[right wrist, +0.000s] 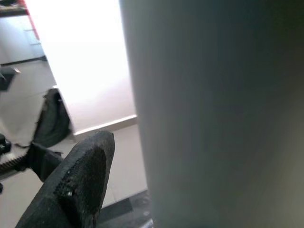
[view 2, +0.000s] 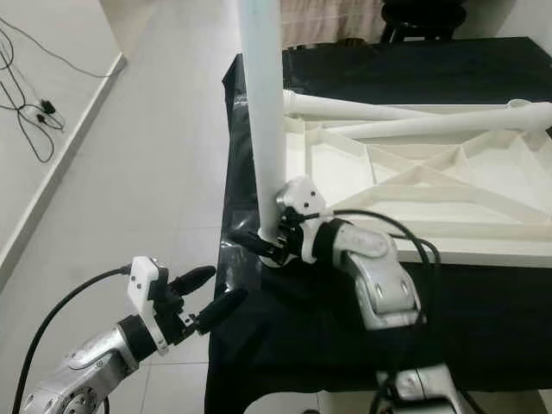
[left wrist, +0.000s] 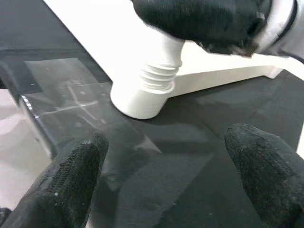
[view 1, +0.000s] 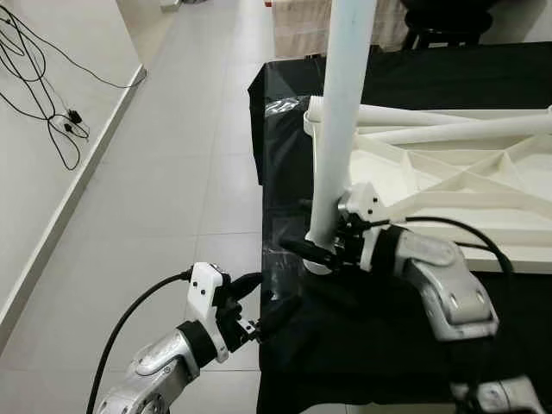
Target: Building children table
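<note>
At the centre of the head views, a white table leg (view 1: 341, 112) is held upright by the right hand (view 1: 326, 250), whose black fingers are clamped around its lower end. The threaded foot of the leg (left wrist: 151, 90) is seated at the near corner of the inverted white tabletop (view 1: 466, 185), which lies on the black-covered worktop (view 1: 345, 345). Two further legs (view 2: 405, 116) are laid across the tabletop in the upper right of the frame. The left hand (view 2: 205, 297) is held at the worktop's lower left edge, fingers apart and empty. The leg-fitting step is judged to be in hand. For the next move, the leg is to be kept vertical and turned until the thread is fully home.
</note>
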{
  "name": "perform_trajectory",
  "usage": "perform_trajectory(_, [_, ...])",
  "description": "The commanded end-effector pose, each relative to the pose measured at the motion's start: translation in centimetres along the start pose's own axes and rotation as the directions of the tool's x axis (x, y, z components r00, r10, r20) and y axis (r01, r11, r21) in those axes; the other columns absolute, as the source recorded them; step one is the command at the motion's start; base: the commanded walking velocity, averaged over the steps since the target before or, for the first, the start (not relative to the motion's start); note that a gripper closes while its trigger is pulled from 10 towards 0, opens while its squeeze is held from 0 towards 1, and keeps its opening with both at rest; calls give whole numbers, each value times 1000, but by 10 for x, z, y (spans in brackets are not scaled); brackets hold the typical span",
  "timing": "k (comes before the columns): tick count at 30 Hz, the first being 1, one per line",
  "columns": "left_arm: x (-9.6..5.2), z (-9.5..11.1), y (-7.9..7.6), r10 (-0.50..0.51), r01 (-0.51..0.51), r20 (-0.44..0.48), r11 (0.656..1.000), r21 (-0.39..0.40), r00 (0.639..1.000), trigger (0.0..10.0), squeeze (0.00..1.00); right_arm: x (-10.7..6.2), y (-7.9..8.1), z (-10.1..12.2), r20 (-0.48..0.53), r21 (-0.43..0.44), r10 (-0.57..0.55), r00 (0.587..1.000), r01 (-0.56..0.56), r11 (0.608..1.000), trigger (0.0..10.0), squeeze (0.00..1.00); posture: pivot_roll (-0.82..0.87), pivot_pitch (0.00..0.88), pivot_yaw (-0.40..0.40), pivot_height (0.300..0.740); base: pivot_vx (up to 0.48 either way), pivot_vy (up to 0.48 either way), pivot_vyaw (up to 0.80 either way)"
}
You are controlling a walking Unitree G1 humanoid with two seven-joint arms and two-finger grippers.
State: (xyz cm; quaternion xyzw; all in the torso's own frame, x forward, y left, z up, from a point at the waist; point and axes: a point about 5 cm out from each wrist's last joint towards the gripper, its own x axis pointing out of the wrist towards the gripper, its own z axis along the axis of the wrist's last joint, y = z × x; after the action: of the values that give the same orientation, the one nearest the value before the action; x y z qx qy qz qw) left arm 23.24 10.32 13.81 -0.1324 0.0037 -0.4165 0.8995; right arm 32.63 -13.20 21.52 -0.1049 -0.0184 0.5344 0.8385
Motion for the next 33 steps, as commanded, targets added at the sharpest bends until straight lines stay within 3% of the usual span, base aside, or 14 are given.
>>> perform_trajectory(1, [-2,-6,1,16,-17,-21,1000,-4,1000,10000,0,6,3,-1,19,10,55,998,-55,998,7725,0,-21,178,23,740,0,0,0])
perform_trajectory(2, [-1,-6,1,16,-16,-21,1000,-4,1000,10000,0,7,0,0,21,12,60,998,-61,998,7725,0,-21,178,23,740,0,0,0])
perform_trajectory(3, [0,-6,1,15,-15,-20,1000,-4,1000,10000,0,7,-3,2,31,20,71,997,-72,997,0,0,-25,176,14,740,0,0,0])
perform_trajectory(15, [1,-6,-1,11,-11,-14,1000,-6,1000,10000,0,0,-15,8,63,29,140,988,-142,989,0,0,-41,188,17,740,0,0,0])
perform_trajectory(19, [0,-5,0,8,-8,-13,1000,-8,1000,10000,0,-6,-14,6,57,17,41,998,-42,999,0,0,-54,198,19,740,0,0,0])
perform_trajectory(21, [-1,-4,0,7,-7,-11,1000,-9,1000,10000,0,-9,-10,2,60,32,-95,994,93,995,0,0,-64,204,20,740,0,0,0])
perform_trajectory(23, [-2,-3,1,6,-6,-10,1000,-11,1000,10000,0,-9,-7,-8,44,97,-338,940,333,938,0,0,-72,214,19,740,0,0,0])
perform_trajectory(24, [-3,-3,1,6,-6,-10,1000,-12,1000,10000,0,-12,-1,-24,-46,72,-573,818,575,815,0,0,-78,216,20,740,0,0,0])
perform_trajectory(25, [-3,-3,1,6,-6,-10,1000,-12,1000,10000,0,-12,-1,-24,-46,72,-573,818,575,815,0,0,-78,216,20,740,0,0,0])
perform_trajectory(26, [-3,-2,2,5,-5,-10,1000,-12,1000,10000,0,-18,4,-34,-98,29,-715,693,720,693,0,0,-78,219,21,740,0,0,0])
perform_trajectory(27, [-3,-2,2,4,-4,-11,1000,-12,1000,10000,0,-17,22,-41,-121,-16,-736,666,740,672,0,0,-67,226,31,740,0,0,0])
perform_trajectory(28, [-3,-2,2,4,-4,-11,1000,-12,1000,10000,0,-17,22,-41,-121,-16,-736,666,740,672,0,0,-67,226,31,740,0,0,0])
perform_trajectory(30, [-3,-2,3,3,-3,-13,1000,-10,1000,10000,0,-9,42,-48,-138,9,-693,708,700,714,0,0,-77,223,40,740,0,0,0])
perform_trajectory(33, [-1,-2,4,0,0,-17,1000,-11,1000,10000,0,-7,36,-45,-133,17,-674,727,682,732,0,0,-75,213,34,740,0,0,0])
